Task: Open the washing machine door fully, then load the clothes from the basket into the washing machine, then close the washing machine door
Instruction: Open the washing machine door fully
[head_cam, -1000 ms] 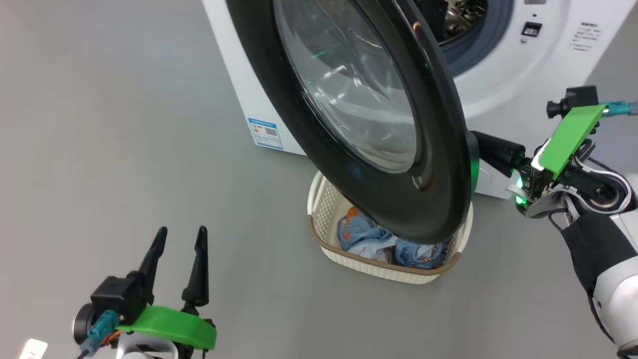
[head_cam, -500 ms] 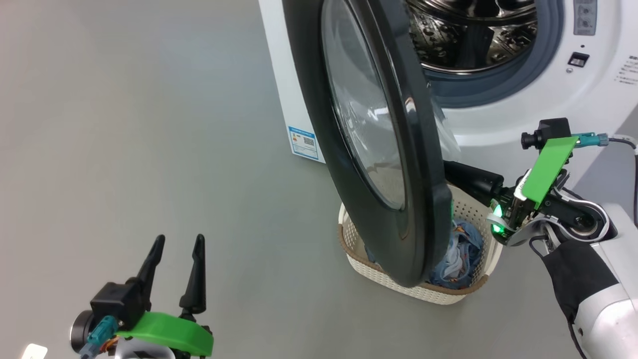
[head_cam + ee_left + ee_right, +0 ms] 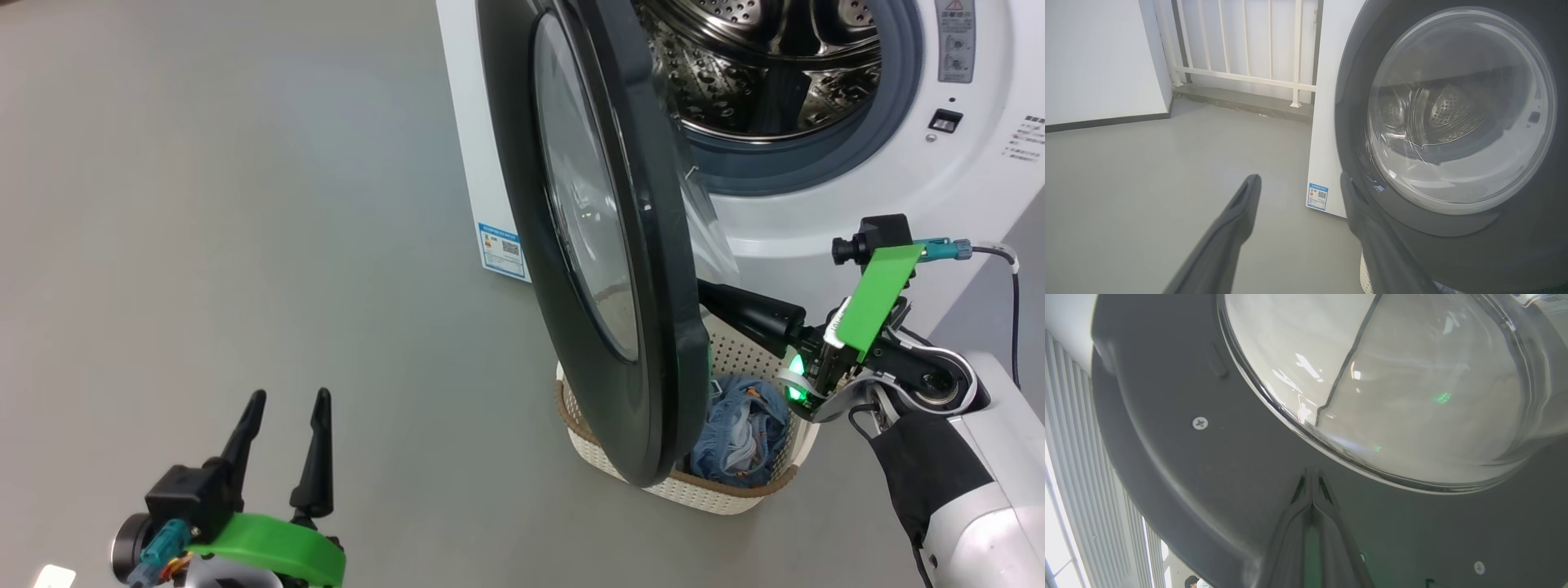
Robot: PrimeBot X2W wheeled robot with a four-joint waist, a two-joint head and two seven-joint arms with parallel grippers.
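Door (image 3: 604,245) stood partly open, just ahead of the right gripper (image 3: 1312,475), whose closed fingers (image 3: 1294,531) met its inner rim below the glass (image 3: 1392,384). Basket (image 3: 735,490) sat beneath that gripper with the clothes (image 3: 743,425) inside; none showed in the drum (image 3: 775,82). Left gripper (image 3: 290,396) hung spread and empty, door well to its right. Remaining, by judgement: full opening, loading, closing.

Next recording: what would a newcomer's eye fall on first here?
The washing machine door, huge and black-rimmed, stands partly open mid-frame in the head view, overhanging the basket of light-blue clothes. Behind it, the shut right end effector rests its tips against the door's inner face, just below the glass bowl.
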